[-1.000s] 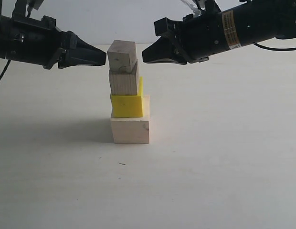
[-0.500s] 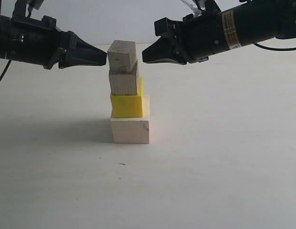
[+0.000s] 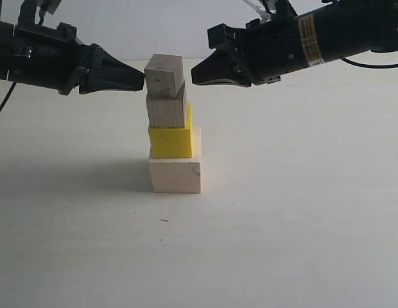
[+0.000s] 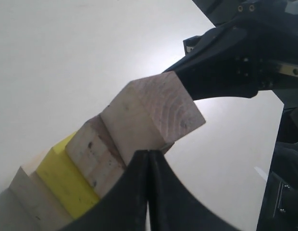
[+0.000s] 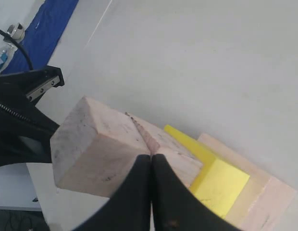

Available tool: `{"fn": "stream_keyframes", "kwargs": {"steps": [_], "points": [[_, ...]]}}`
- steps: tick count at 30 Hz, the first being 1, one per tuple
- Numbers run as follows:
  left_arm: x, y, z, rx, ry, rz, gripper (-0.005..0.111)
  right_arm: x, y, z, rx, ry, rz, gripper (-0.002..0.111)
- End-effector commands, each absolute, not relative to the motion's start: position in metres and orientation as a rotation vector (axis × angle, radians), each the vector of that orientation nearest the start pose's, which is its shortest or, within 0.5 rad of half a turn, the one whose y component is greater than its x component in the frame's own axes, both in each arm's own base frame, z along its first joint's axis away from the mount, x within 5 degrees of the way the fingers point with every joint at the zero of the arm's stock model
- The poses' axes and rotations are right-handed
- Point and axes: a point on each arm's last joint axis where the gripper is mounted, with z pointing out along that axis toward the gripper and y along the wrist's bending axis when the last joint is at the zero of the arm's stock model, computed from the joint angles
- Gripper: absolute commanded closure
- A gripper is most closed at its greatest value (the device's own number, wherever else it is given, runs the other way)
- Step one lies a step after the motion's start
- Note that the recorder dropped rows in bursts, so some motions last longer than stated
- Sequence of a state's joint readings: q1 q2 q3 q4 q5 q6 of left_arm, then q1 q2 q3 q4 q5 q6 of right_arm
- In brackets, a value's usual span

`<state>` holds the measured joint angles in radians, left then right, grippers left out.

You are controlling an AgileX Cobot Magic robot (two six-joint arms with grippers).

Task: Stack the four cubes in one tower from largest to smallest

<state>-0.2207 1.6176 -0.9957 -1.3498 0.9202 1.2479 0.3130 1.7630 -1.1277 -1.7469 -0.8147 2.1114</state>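
The largest cube point(image 3: 175, 174) is pale whitish, the second cube point(image 3: 170, 142) bright yellow, the third cube point(image 3: 165, 110) and top cube point(image 3: 164, 74) tan with grain.

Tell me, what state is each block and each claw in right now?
Pale cube: on the table, at the bottom.
Yellow cube: resting on the pale cube, slightly turned.
Larger tan cube: resting on the yellow cube.
Smallest tan cube: topmost, not gripped.
Left gripper: shut, empty, tip beside the smallest tan cube.
Right gripper: shut, empty, tip at its other side.
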Motion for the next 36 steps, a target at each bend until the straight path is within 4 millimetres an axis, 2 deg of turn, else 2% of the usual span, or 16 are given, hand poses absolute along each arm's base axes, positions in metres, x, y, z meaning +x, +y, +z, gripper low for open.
{"fn": "stream_keyframes", "kwargs": {"steps": [1, 17, 22, 36], "points": [[0.295, -0.140, 0.255, 0.717, 2.152, -1.145, 0.107, 0.325, 0.175, 0.240, -0.476, 2.272, 1.224, 0.108], [0.300, -0.138, 0.254, 0.675, 2.159, -1.085, 0.107, 0.325, 0.175, 0.240, -0.476, 2.272, 1.224, 0.108], [0.297, -0.154, 0.242, 0.731, 2.185, -1.097, 0.107, 0.325, 0.175, 0.240, -0.476, 2.272, 1.224, 0.108], [0.299, -0.150, 0.243, 0.714, 2.184, -1.077, 0.107, 0.321, 0.177, 0.241, -0.495, 2.279, 1.287, 0.108]]}}
